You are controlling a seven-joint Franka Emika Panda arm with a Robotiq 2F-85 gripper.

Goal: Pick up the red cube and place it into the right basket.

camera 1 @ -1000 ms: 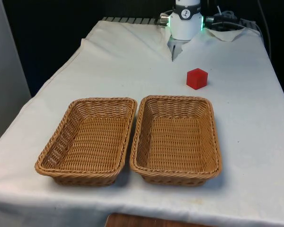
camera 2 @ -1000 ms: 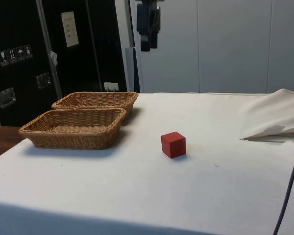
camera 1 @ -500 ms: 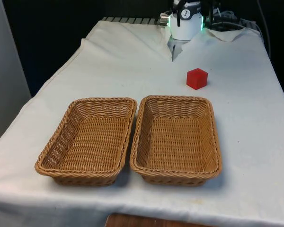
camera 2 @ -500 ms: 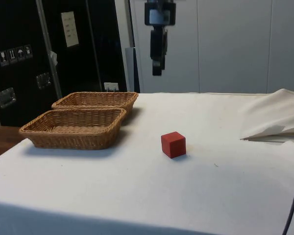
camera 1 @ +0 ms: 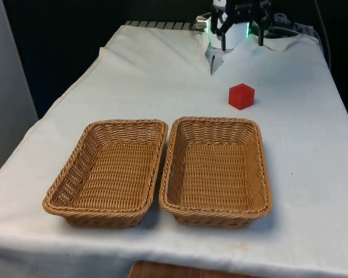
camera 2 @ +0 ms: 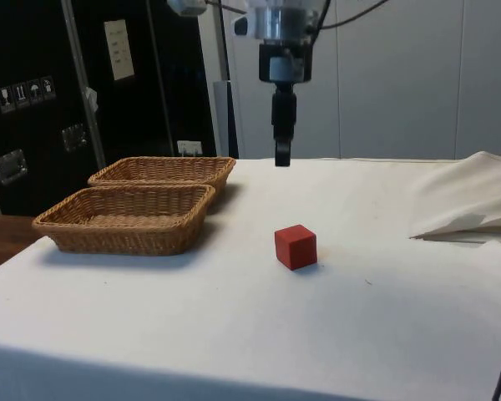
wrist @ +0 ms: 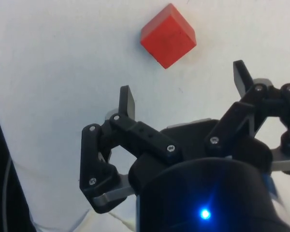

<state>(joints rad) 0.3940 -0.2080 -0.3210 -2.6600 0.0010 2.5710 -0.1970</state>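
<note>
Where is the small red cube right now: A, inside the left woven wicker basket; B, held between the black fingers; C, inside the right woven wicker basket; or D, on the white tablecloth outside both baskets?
D: the small red cube sits on the white tablecloth beyond the two woven wicker baskets, while the open black fingers hang above it with nothing between them.

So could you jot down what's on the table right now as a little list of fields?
red cube: on the white cloth, beyond the baskets, untouched
right basket: wicker, nothing in it
left basket: wicker, nothing in it, beside the other
gripper: in the air above the table, pointing down, fingers spread apart, holding nothing
cube in basket: not yet
</note>
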